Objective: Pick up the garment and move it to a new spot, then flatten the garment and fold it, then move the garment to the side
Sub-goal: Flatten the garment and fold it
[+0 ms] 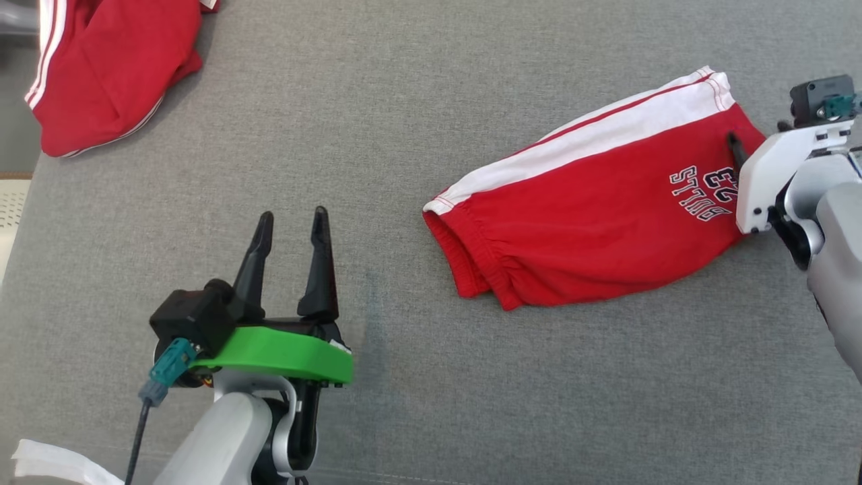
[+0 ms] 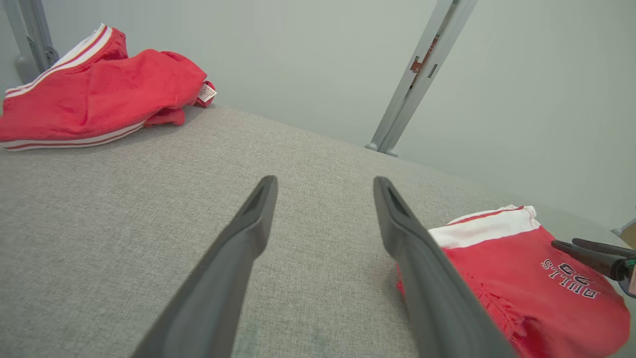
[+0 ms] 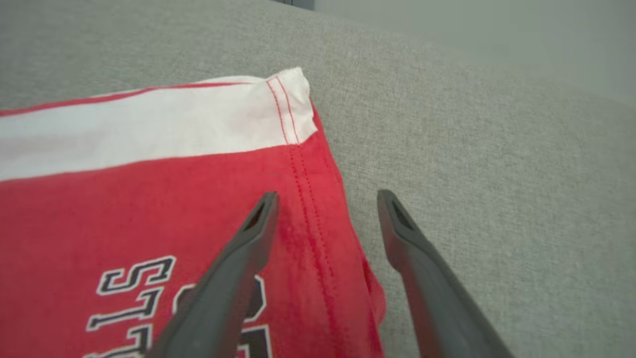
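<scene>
left gripper (image 1: 293,214): 7 o'clock, fingers spread, empty. red bulls shorts (image 1: 592,222): 3 o'clock, folded flat on grey fabric surface (image 1: 377,101); likely light, soft and limp; best pinched through both layers at the stitched leg hem or the elastic waistband. right gripper (image 3: 328,196): fingers spread, holding nothing, poised at the leg hem. second red garment (image 1: 101,74): 11 o'clock, crumpled.

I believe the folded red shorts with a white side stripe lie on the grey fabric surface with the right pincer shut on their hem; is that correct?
Not quite: the right pincer is open, its fingers spread over the hem, as the right wrist view shows. The folded red shorts with a white side stripe do lie on the grey fabric surface.
</scene>
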Robot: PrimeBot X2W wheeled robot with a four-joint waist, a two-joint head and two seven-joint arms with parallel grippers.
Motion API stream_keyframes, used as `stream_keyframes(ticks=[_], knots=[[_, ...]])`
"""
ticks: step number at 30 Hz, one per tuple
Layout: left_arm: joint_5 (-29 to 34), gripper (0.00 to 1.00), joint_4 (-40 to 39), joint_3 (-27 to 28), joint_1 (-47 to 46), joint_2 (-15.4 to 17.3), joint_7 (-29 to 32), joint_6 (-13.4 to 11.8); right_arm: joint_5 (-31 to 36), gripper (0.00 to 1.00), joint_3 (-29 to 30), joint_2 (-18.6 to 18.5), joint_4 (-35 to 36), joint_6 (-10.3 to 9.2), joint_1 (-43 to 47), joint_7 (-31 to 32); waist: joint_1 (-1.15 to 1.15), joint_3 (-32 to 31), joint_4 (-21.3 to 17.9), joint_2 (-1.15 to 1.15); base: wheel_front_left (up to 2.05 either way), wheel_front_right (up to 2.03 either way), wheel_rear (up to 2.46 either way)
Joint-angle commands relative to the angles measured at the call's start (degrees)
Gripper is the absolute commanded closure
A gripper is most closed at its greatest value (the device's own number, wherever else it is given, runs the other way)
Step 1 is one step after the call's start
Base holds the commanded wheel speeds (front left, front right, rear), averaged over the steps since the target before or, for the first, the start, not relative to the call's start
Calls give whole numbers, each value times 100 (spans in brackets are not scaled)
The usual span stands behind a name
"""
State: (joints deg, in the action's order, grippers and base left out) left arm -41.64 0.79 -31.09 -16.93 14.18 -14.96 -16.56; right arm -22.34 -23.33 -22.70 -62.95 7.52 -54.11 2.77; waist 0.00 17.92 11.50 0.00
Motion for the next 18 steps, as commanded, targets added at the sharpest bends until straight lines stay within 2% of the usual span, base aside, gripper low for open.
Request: stream_keyframes(ticks=[1,4,11,12,13,14,15,18], knots=[[91,0,-3,95,65,-19,-28,-20,-170,0,-89,-84,70,-6,120,180,0,34,43,0,0,0,0],[199,0,-22,290,123,-79,-29,-19,-561,0,-239,-245,214,-6,234,562,0,103,99,0,0,0,0],[395,0,27,594,235,-205,-26,139,-1112,1,-465,-517,383,-8,479,1018,0,154,166,0,0,0,0],[425,0,45,624,254,-220,-27,151,-1159,38,-501,-549,416,-8,500,1054,0,146,166,0,0,0,0],[447,0,58,643,262,-234,-27,175,-1197,62,-532,-570,437,-8,517,1070,0,138,163,0,0,0,0],[465,0,75,669,269,-246,-27,194,-1248,89,-571,-584,464,-8,531,1092,0,121,152,0,0,0,0],[488,0,86,689,275,-252,-27,190,-1287,100,-603,-588,485,-8,537,1103,0,108,142,0,0,0,0],[561,0,138,735,302,-250,-26,245,-1424,100,-667,-578,573,-10,572,976,0,47,72,0,0,0,0]])
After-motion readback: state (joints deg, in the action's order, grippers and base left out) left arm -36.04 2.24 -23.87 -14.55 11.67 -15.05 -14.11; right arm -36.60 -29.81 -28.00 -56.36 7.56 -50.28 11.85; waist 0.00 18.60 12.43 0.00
